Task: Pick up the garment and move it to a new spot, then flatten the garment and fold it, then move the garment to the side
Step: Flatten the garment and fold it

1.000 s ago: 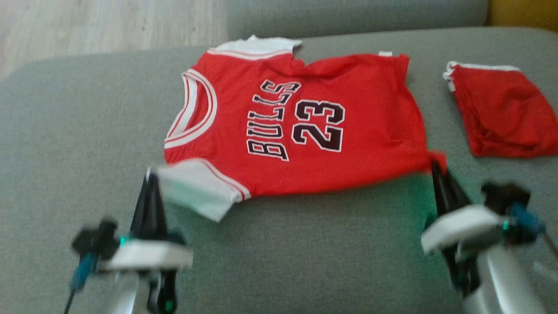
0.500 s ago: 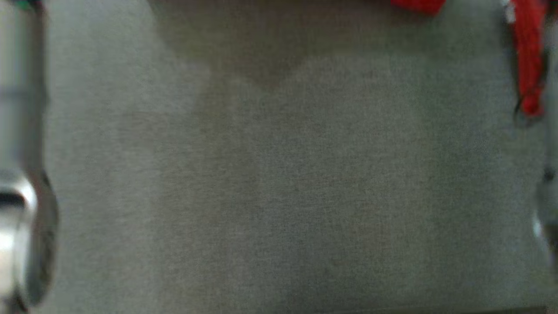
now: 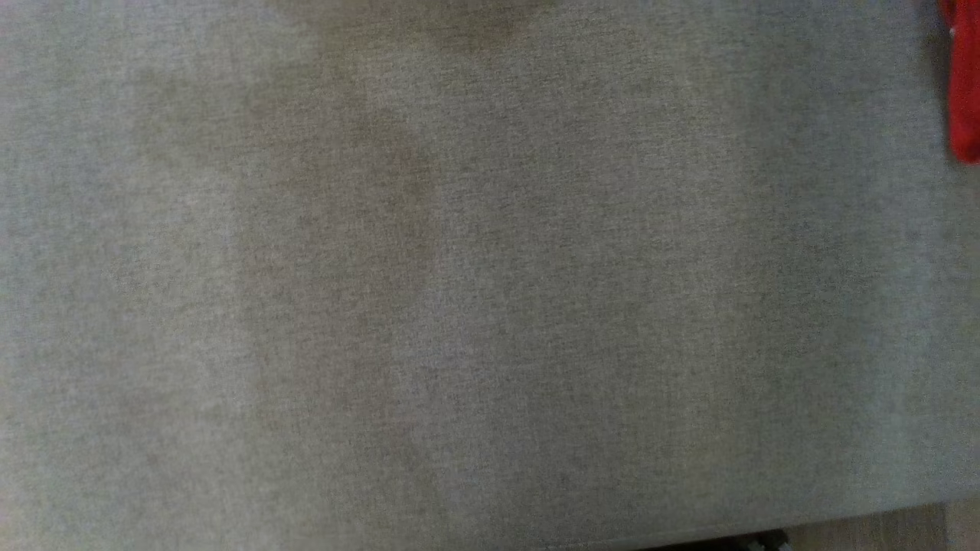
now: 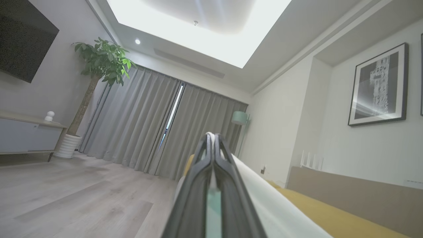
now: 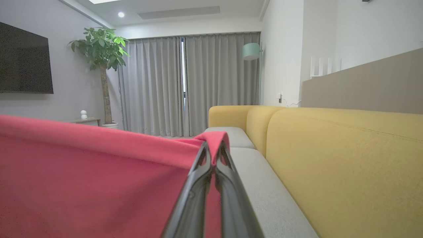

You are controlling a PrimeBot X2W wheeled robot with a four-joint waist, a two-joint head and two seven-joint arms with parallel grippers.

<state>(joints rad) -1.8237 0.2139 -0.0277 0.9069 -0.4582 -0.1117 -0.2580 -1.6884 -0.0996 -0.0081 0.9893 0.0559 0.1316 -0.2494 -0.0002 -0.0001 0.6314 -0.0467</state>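
Observation:
The garment (image 5: 82, 172) is a red jersey with white sleeve trim. In the right wrist view its red cloth stretches taut to the left from my right gripper (image 5: 214, 145), which is shut on a corner of it above the grey seat. In the left wrist view my left gripper (image 4: 211, 135) is shut on a white edge of the garment (image 4: 274, 208), raised and pointing into the room. At the head view's right edge hangs a strip of red cloth (image 3: 965, 84); I cannot tell which piece it is.
The grey sofa seat (image 3: 490, 306) spreads under the head camera, its front edge at the bottom right. A yellow backrest (image 5: 330, 158) runs along the right. A potted plant (image 5: 102, 62), grey curtains (image 5: 205, 82) and wood floor (image 4: 82, 191) lie beyond.
The head camera has swung down from the jersey laid flat on the seat to bare seat fabric. Both grippers, which were at the jersey's near corners, have left the head view.

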